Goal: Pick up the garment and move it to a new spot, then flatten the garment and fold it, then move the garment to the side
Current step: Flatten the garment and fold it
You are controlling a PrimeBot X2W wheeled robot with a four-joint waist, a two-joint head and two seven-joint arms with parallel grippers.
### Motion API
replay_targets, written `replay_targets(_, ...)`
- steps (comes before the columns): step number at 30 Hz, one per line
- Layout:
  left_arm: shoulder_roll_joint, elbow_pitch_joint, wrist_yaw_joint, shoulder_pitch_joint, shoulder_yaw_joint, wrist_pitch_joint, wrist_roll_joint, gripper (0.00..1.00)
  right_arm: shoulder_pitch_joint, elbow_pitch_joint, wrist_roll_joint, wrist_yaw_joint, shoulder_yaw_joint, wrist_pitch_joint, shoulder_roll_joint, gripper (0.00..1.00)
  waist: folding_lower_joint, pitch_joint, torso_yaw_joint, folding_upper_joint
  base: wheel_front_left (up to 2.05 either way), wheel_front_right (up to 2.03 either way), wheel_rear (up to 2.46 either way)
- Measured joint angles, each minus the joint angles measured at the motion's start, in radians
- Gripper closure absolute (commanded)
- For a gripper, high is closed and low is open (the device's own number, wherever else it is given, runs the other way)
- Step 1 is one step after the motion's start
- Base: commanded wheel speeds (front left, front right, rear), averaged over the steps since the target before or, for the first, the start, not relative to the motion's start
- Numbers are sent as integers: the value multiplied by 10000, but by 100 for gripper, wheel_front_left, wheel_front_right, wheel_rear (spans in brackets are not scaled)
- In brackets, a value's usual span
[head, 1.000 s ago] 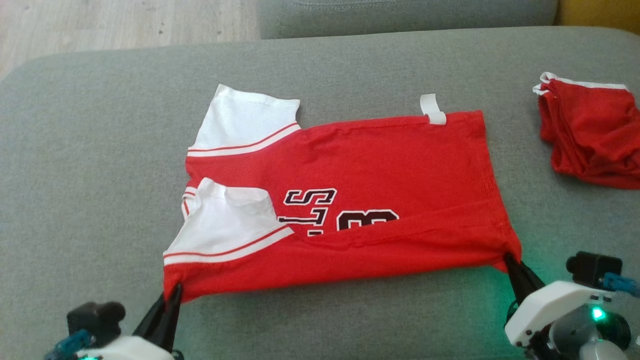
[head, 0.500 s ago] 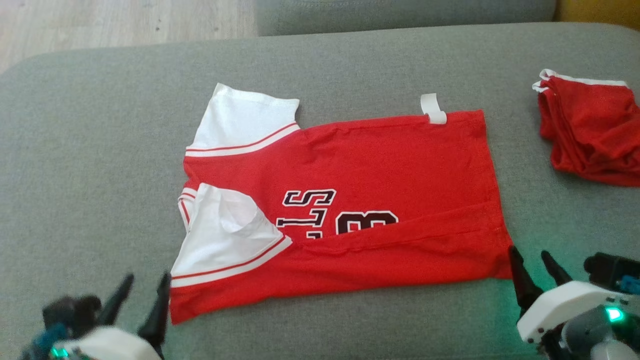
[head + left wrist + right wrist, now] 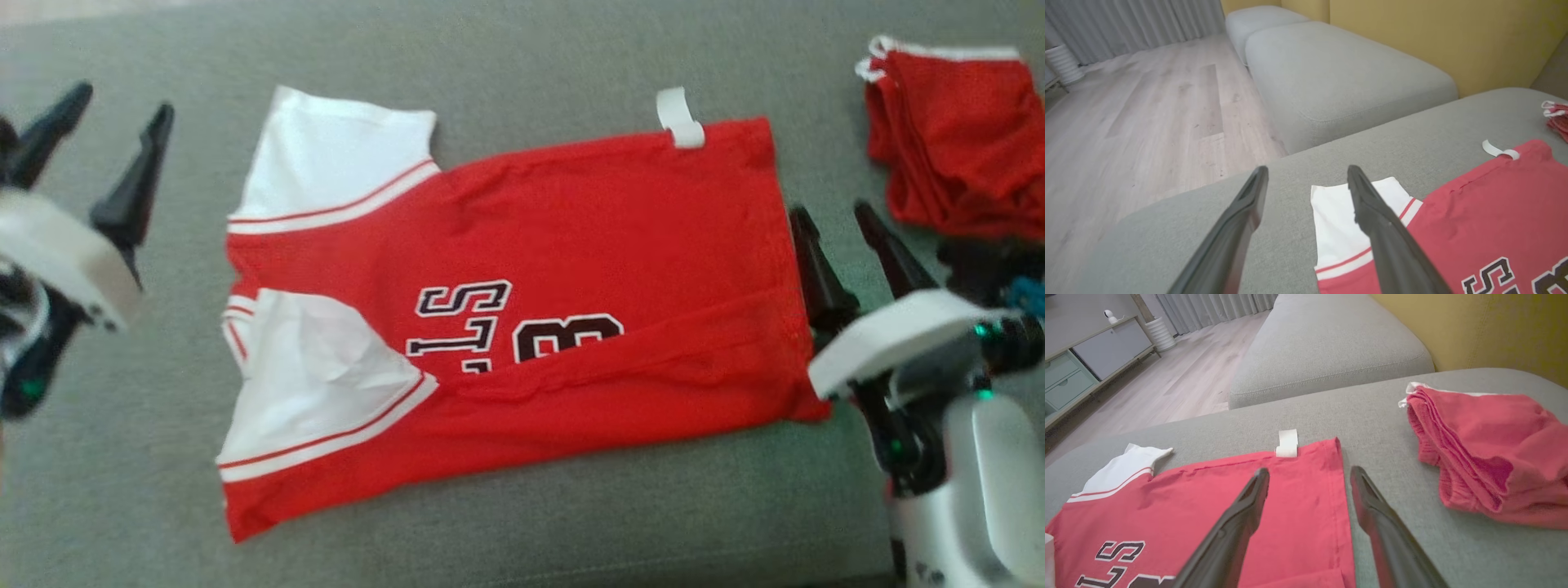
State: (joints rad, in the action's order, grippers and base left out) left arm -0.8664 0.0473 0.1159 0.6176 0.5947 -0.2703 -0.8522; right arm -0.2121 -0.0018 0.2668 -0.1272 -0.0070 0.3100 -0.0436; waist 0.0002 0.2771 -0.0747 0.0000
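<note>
The garment (image 3: 571, 245) is a red jersey with white sleeves and dark lettering, spread on the grey cushion (image 3: 522, 49) with its near edge folded up over the print. A white tag (image 3: 679, 118) sticks out at its far edge. My left gripper (image 3: 122, 102) hovers open to the left of the white sleeve (image 3: 1339, 212), holding nothing. My right gripper (image 3: 833, 216) stands open just beyond the jersey's right hem (image 3: 1337, 490), with nothing between its fingers. The jersey (image 3: 1208, 506) lies apart from both grippers.
A second red garment (image 3: 955, 139) lies bunched at the far right of the cushion, close to my right gripper. In the wrist views it (image 3: 1486, 449) sits beside the jersey, another grey cushion (image 3: 1339, 77) stands behind, and wooden floor (image 3: 1147, 122) lies past the left edge.
Both grippers let go of the jersey's near corners and opened, then rose and moved toward its far side. The folded near edge now rests on the jersey. The camera has tilted down.
</note>
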Motion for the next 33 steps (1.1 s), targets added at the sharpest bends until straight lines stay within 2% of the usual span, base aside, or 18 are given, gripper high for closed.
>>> replay_targets(4,75,-951,-796,1126,355,-700,150,0,-738,-100,2,0,508,71,-12,0,1,671,-364,0,0,0,0)
replay_targets(9,322,-2036,-1396,2207,596,-1183,364,0,-1485,-257,2,0,857,71,-21,0,2,1568,-824,0,0,0,0)
replay_targets(15,510,-3158,-1689,3080,763,-1511,566,0,-1868,-299,-15,0,1034,42,-23,0,1,2498,-1293,-1,0,0,0)
replay_targets(18,617,-3634,-1701,3204,836,-1620,606,0,-1922,-297,-12,0,1166,-42,-23,0,1,2792,-1492,-1,0,0,0)
replay_targets(25,635,-4069,-1791,3415,876,-1929,602,0,-1987,-288,59,0,1321,-165,-23,0,-2,3001,-1646,0,0,0,0)
replay_targets(27,648,-4065,-1877,3429,930,-2054,589,4,-2048,-284,58,0,1327,-165,-23,0,-2,2981,-1618,0,0,0,0)
replay_targets(28,673,-4054,-1885,3423,972,-2100,504,24,-2090,-282,58,0,1327,-165,-23,0,-2,2967,-1596,0,0,0,0)
replay_targets(29,711,-4021,-1967,3423,1032,-2127,431,55,-2110,-282,58,0,1327,-165,-23,0,-2,2951,-1572,0,0,0,0)
replay_targets(31,848,-3942,-2048,3421,1170,-2186,387,82,-2111,-253,25,0,1346,-155,-23,0,-2,2913,-1521,0,0,0,0)
replay_targets(32,917,-3921,-2048,3418,1191,-2213,387,100,-2124,-215,-8,0,1371,-132,-23,0,-3,2895,-1494,0,0,0,0)
replay_targets(33,963,-3904,-2048,3417,1218,-2213,387,100,-2158,-163,-46,0,1411,-82,-23,0,-2,2877,-1469,0,0,0,0)
